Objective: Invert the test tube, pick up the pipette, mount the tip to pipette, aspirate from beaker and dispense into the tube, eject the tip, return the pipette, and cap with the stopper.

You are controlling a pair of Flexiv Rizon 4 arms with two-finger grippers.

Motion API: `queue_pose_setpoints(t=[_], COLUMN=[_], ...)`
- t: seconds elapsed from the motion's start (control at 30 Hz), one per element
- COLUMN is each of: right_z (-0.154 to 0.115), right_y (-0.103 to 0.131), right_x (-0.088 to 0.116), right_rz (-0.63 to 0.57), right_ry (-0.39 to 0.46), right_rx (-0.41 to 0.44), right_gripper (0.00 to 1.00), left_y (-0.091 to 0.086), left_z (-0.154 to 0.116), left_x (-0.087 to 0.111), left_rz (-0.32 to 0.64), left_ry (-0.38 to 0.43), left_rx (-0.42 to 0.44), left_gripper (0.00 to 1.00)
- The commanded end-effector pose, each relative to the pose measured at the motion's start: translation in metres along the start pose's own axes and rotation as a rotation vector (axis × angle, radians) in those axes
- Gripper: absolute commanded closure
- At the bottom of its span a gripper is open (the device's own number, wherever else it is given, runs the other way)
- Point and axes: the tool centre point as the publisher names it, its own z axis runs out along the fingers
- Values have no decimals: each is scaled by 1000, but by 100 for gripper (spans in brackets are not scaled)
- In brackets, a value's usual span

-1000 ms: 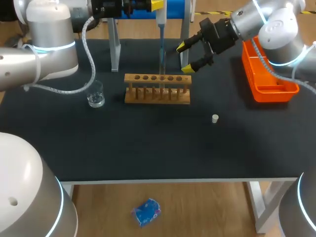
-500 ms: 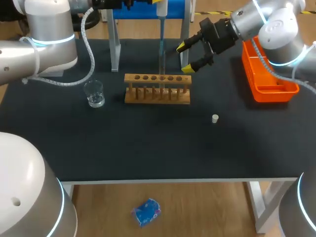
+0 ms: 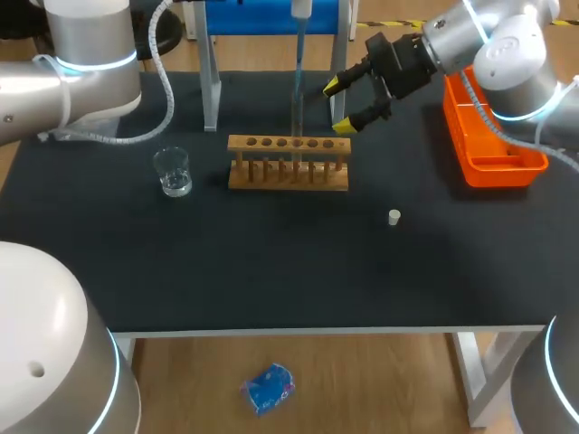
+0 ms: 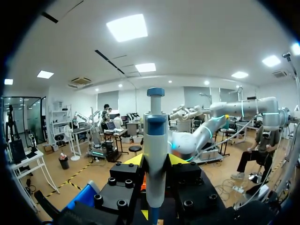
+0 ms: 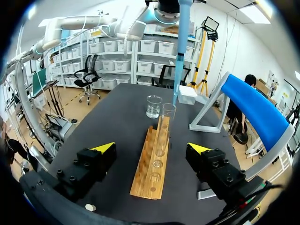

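Note:
My left gripper (image 4: 155, 161) is shut on the blue and white pipette (image 4: 155, 154), held upright. In the head view the pipette (image 3: 298, 36) hangs at the back, over the wooden rack (image 3: 288, 165). Its thin tip (image 5: 176, 93) ends just above the mouth of the glass test tube (image 5: 165, 126), which stands upright in the rack (image 5: 151, 171). The test tube (image 3: 296, 136) is near the rack's middle. My right gripper (image 3: 345, 105) stands open by the rack's right end with nothing between its fingers. The glass beaker (image 3: 172, 172) is left of the rack. The small white stopper (image 3: 393, 217) lies in front and to the right.
An orange tray (image 3: 493, 165) sits at the right edge under my right arm. A blue stand on grey legs (image 3: 210, 81) rises behind the rack. A small white box (image 5: 187, 95) lies past the beaker (image 5: 153, 106).
My left arm has lifted, carrying the pipette upward so its tip has come up out of the tube. The right arm has not moved.

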Motion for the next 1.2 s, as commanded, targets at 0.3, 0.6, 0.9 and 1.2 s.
queue_pose_setpoints(t=[0.3,0.6,0.9,1.2], right_z=[0,-4,-50,-94], right_y=[0,2,16,28], right_x=[0,0,7,30], right_rz=[0,-1,-15,-35], right_ry=[0,1,-28,-67], right_rx=[0,-3,-136,-238], right_gripper=[0,0,0,0], left_y=[-22,-36,-47,-56], left_z=[5,11,24,50], left_x=[15,28,45,75], left_rz=[32,56,80,95], left_ry=[-14,-13,-25,-13], left_rx=[-19,-27,-18,-34], left_gripper=[100,100,100,100])
